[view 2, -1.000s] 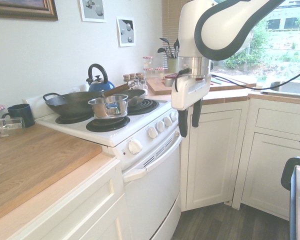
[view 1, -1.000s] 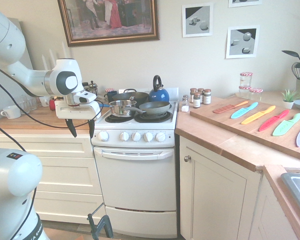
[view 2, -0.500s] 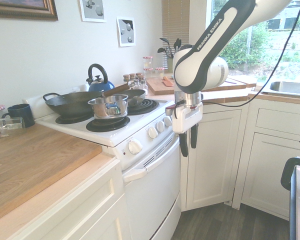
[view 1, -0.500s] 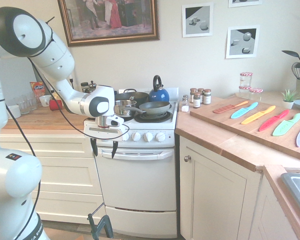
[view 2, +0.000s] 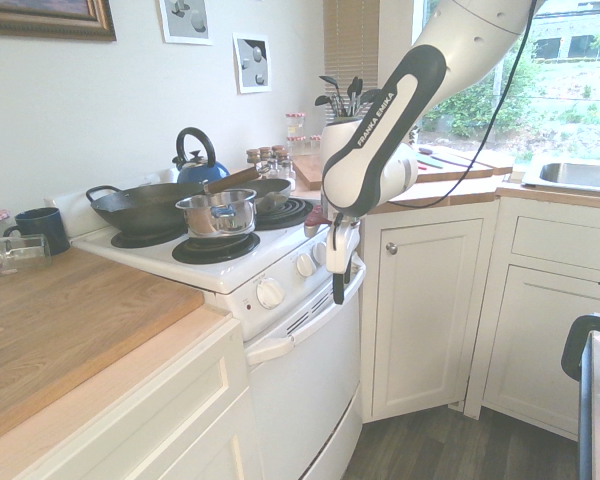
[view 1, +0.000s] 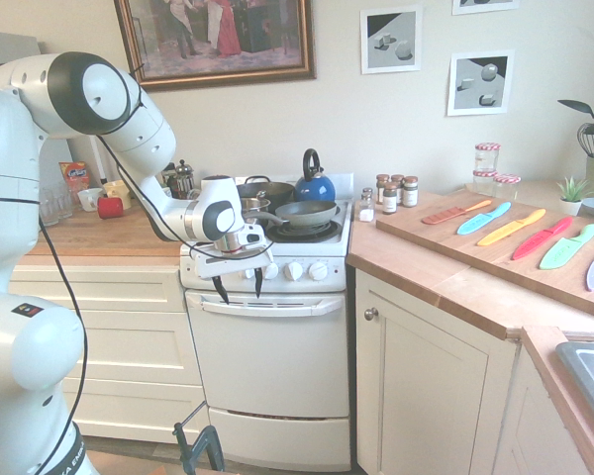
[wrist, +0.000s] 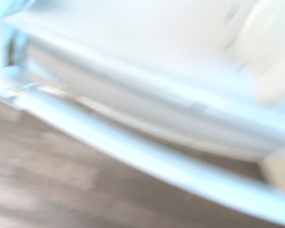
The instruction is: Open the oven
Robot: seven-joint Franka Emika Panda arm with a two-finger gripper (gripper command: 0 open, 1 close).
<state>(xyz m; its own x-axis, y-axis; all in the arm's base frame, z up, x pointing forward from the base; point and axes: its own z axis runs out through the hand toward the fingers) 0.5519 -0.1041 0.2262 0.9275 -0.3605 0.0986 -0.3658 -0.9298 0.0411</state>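
Keeping the gripper [view 1: 241, 296] open and empty, tipped downward just in front of the oven [view 1: 267, 361], near its wide handle [view 1: 313, 309], probably to hook or pinch that bar from above. Blurred in the wrist view, but showing a gap behind the handle, likely room enough for a finger. Door shut, so probably still at the lining-up step; next, lower onto the bar, then pull outward and down. Careful of bumping the knobs [view 1: 294, 270], set along the oven's front above the handle. On top of the oven, resting on the burners: a saucepan [view 2: 218, 215] and a frying pan [view 1: 307, 214], liable to rattle under a hard tug. Beside the oven, on the counter [view 1: 99, 237], a red mug [view 1: 110, 207], well apart from the door's swing.
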